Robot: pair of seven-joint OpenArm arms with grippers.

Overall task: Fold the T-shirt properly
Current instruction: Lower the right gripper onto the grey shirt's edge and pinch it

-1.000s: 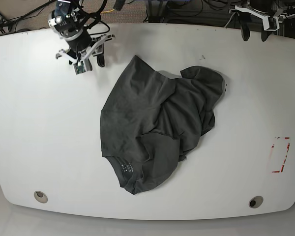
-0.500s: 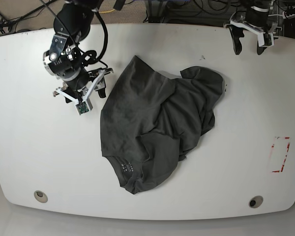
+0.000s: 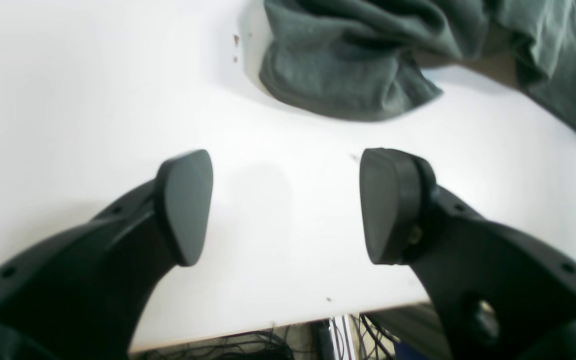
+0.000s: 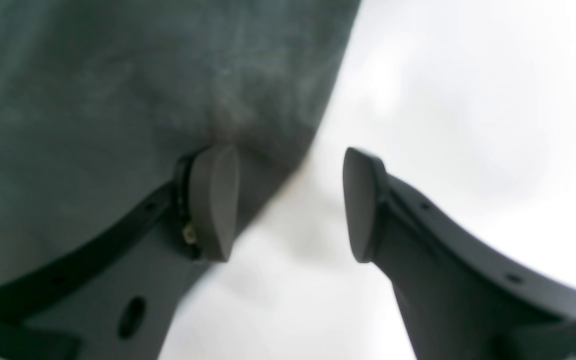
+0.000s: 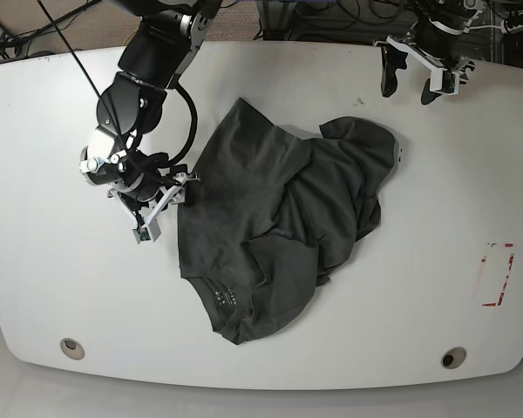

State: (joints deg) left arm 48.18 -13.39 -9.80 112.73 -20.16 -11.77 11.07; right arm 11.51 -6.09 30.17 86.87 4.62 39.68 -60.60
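At the shirt's side edge, on the base view's left, we are holding our right gripper (image 4: 288, 205) with jaws parted and nothing between them; one finger (image 4: 213, 200) is hanging over the cloth, the other over bare table (image 5: 52, 261).

Right gripper, base view (image 5: 161, 202): low, just beside the shirt's edge; whether it is touching, we cannot tell.

Left gripper (image 3: 285, 205): jaws standing wide, empty, poised above bare table near the far rim, apart from the shirt's bunched end. Base view (image 5: 411, 74).

Shirt (image 5: 279, 218): dark grey, lying crumpled mid-table, not yet spread. Neck (image 5: 227, 294) with pale lettering is pointing toward the near rim; one side is heaped in folds (image 3: 348, 75) toward the left arm.

Handling, as we are judging it: light, soft, limp; it will be draping and dragging, not holding shape. No breakage risk; slipping out of a shallow pinch is the worry.

Where to take hold, as we are judging it: single-layer edge by the right gripper, pinched deep; the left taking the heaped side's hem, so both are pulling it flat before any fold.
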